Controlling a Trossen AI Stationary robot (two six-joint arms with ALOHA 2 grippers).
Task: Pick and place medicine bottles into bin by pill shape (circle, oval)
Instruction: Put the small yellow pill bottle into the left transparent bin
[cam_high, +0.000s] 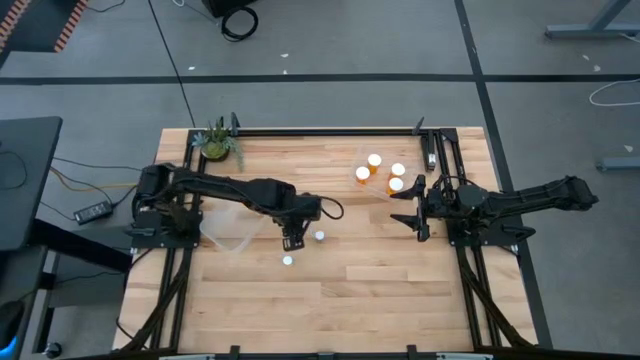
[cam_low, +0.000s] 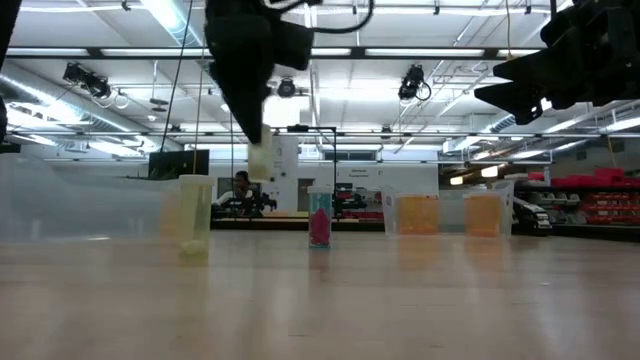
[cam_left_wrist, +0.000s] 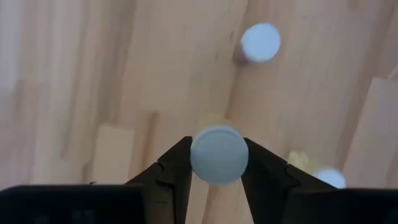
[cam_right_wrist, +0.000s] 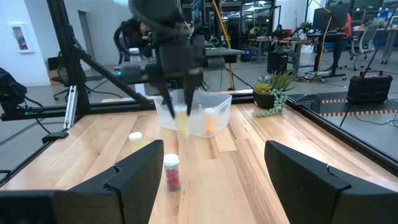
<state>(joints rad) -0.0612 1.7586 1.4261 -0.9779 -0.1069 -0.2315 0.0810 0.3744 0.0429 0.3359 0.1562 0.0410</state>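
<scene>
My left gripper (cam_high: 292, 241) hangs over the table's middle, shut on a small yellowish bottle with a white cap (cam_left_wrist: 219, 155), which also shows in the low view (cam_low: 259, 160). Two small bottles stand on the wood near it: a pink-filled one (cam_low: 319, 218) and a yellow one (cam_low: 194, 215); their caps show from above (cam_high: 319, 237) (cam_high: 288, 260). Several orange bottles (cam_high: 395, 184) stand in a clear bin (cam_high: 372, 150) at the far right. My right gripper (cam_high: 415, 206) is open and empty beside that bin. My left gripper pinches the small bottle between its two fingers (cam_left_wrist: 177, 165), on opposite sides of its upper end just under the cap (cam_low: 258, 150). The fingers come from above, pointing down. The bottle hangs upright below them, lifted clear of the table.
A second clear bin (cam_high: 228, 228) lies at the left, under my left arm; an orange bottle (cam_right_wrist: 209, 121) shows through its wall. A green potted plant (cam_high: 217, 143) stands at the far left corner. Bare wood lies toward the near edge (cam_high: 340, 300).
</scene>
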